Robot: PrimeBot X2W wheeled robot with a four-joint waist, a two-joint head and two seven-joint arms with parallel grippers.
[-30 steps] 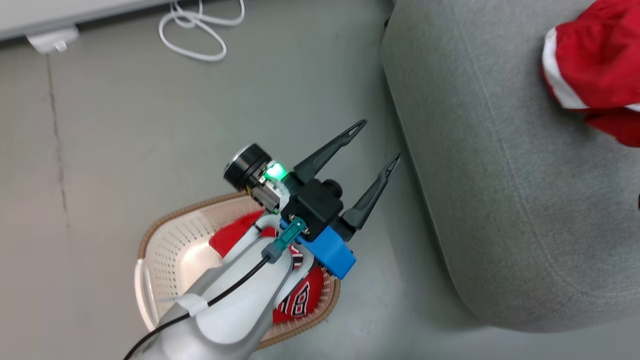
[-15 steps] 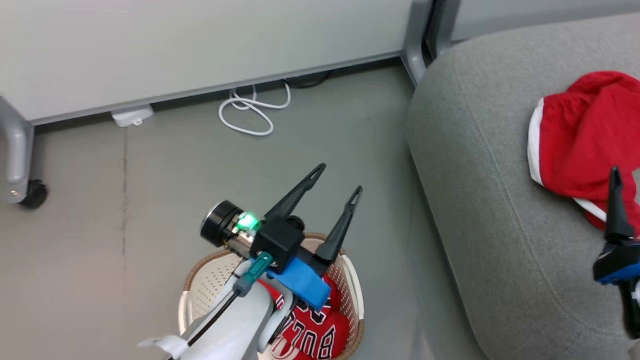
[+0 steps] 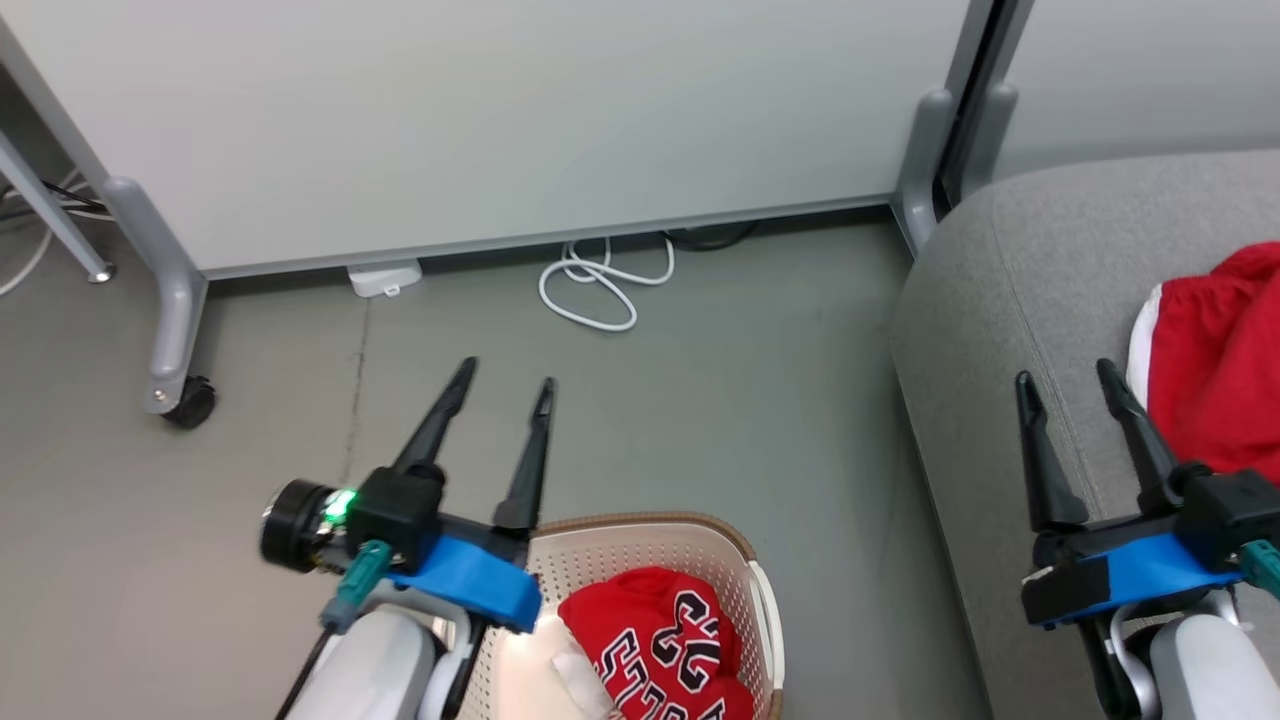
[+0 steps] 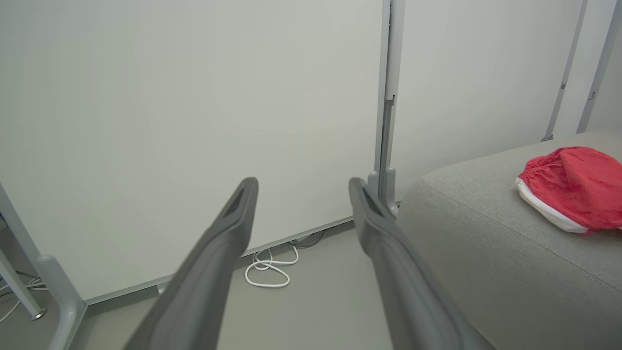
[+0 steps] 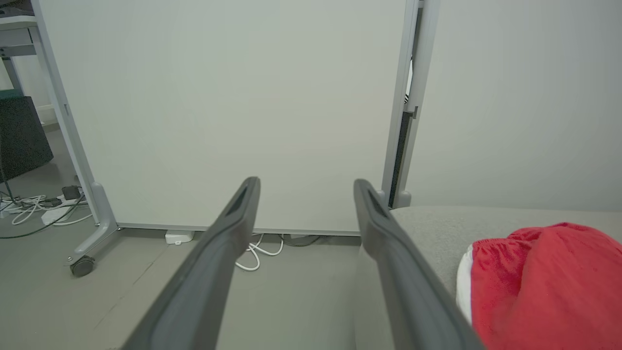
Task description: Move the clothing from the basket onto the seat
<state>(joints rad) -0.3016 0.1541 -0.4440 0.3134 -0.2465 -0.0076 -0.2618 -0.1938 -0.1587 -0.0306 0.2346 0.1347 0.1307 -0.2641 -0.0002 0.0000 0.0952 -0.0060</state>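
Observation:
The cream basket [image 3: 745, 560] sits on the floor at the bottom centre of the head view, with the red lettered jersey [image 3: 660, 640] bunched inside it. The plain red piece with white trim [image 3: 1215, 370] [image 4: 573, 187] [image 5: 544, 277] lies on the grey seat [image 3: 990, 330] [image 4: 486, 233] [image 5: 427, 228] at the right. My left gripper [image 3: 505, 380] [image 4: 301, 187] is open and empty, held above the floor just left of the basket's far rim. Over the seat's left part, my right gripper [image 3: 1065, 375] [image 5: 306, 187] also stands open and empty, left of the plain piece.
A pale partition panel [image 3: 480, 110] on grey legs with a castor [image 3: 190, 400] stands behind. A coiled white cable [image 3: 600, 290] and a white power block [image 3: 385, 278] lie on the floor at its foot. Open grey floor [image 3: 720, 400] lies between basket and panel.
The head camera has swung up and left, so the whole picture shifted. My left gripper has turned from pointing toward the seat to pointing at the panel. The right gripper has come fully into view.

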